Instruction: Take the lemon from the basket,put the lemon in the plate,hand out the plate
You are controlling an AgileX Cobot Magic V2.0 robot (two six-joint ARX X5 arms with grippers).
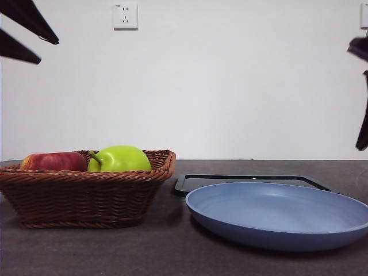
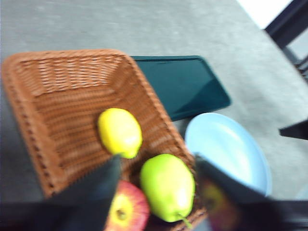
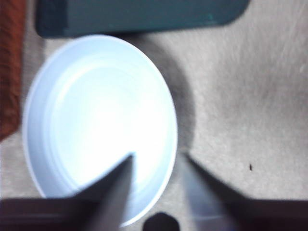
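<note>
The lemon (image 2: 120, 132) lies in the brown wicker basket (image 2: 57, 82), beside a yellow-green apple (image 2: 167, 186) and a red apple (image 2: 127, 211). In the front view the basket (image 1: 86, 192) stands at the left and the lemon is hidden. The light blue plate (image 1: 276, 215) sits empty to the basket's right. My left gripper (image 2: 158, 161) is open and empty, high above the basket's near end; it shows as black tips (image 1: 49, 50) at the top left. My right gripper (image 3: 158, 155) is open and empty above the plate's (image 3: 96, 120) rim.
A flat black tray (image 1: 253, 181) lies behind the plate, also in the left wrist view (image 2: 183, 84) and right wrist view (image 3: 139, 14). The right arm (image 1: 362, 98) shows dark at the right edge. Grey tabletop (image 3: 250, 96) lies beside the plate.
</note>
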